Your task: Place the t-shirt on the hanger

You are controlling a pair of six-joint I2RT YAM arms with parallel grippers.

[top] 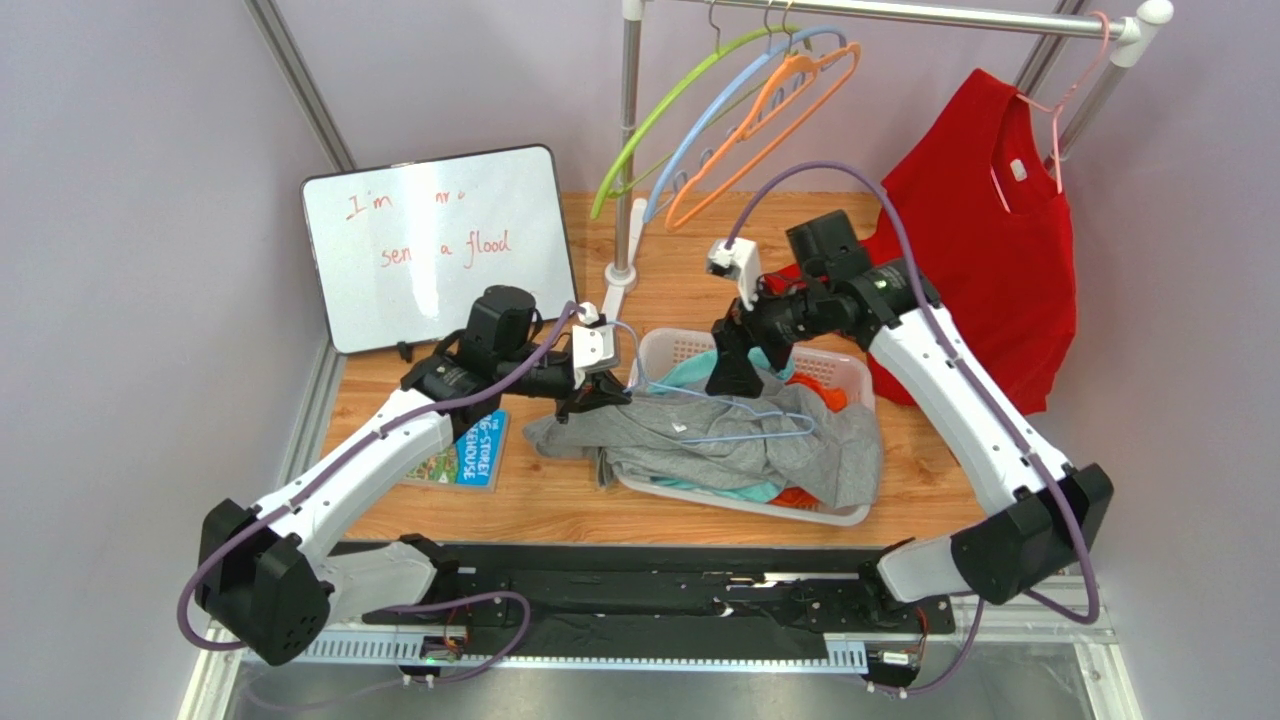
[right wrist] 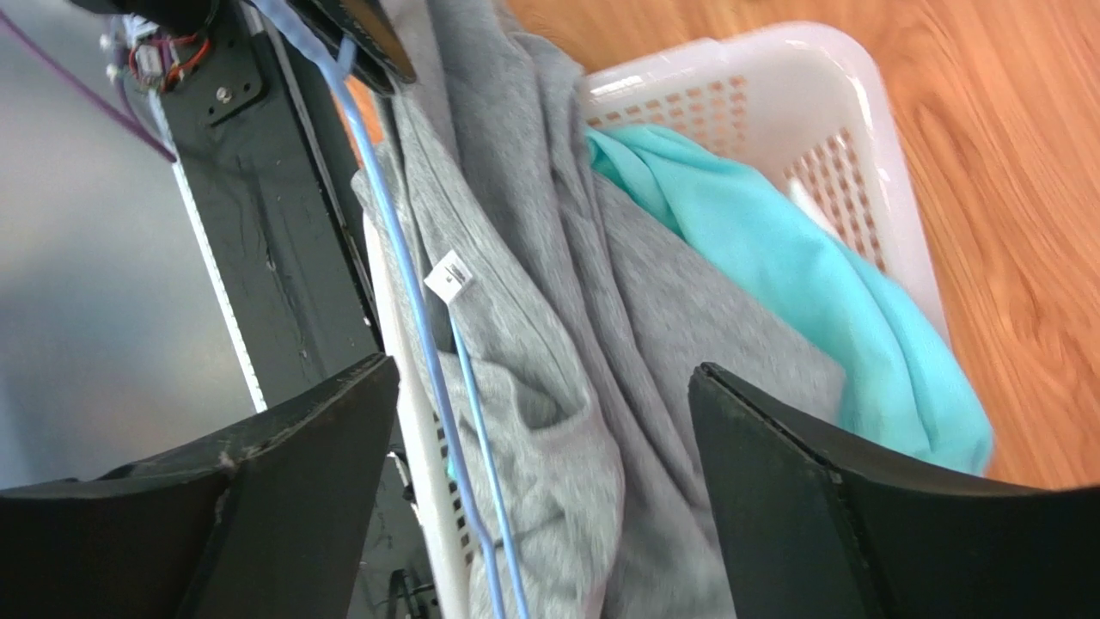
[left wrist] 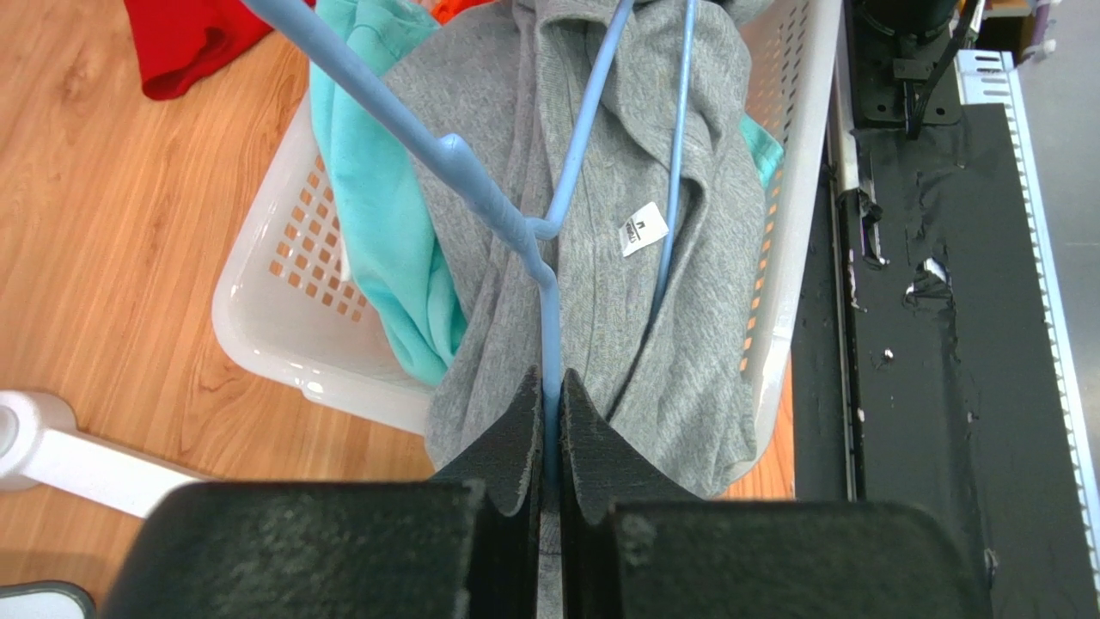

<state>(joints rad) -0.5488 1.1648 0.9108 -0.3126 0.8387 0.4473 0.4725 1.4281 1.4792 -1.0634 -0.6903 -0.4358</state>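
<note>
The grey t-shirt (top: 736, 443) lies crumpled over the left rim of the white basket (top: 842, 368), its white neck label (left wrist: 642, 230) showing. The thin periwinkle hanger (top: 751, 428) lies across it. My left gripper (top: 604, 393) is shut on the hanger's stem (left wrist: 551, 323), the shirt just beneath the jaws (left wrist: 607, 323). My right gripper (top: 732, 375) hovers over the basket, open and empty, its jaws wide apart above the shirt (right wrist: 607, 335) and beside the hanger wires (right wrist: 420, 310).
A teal garment (left wrist: 387, 219) and something orange (top: 812, 393) lie in the basket. A red t-shirt (top: 992, 240) hangs on a pink hanger at the right of the rack. Green, blue and orange hangers (top: 736, 113) hang there too. A whiteboard (top: 436, 248) and a book (top: 469, 450) are at the left.
</note>
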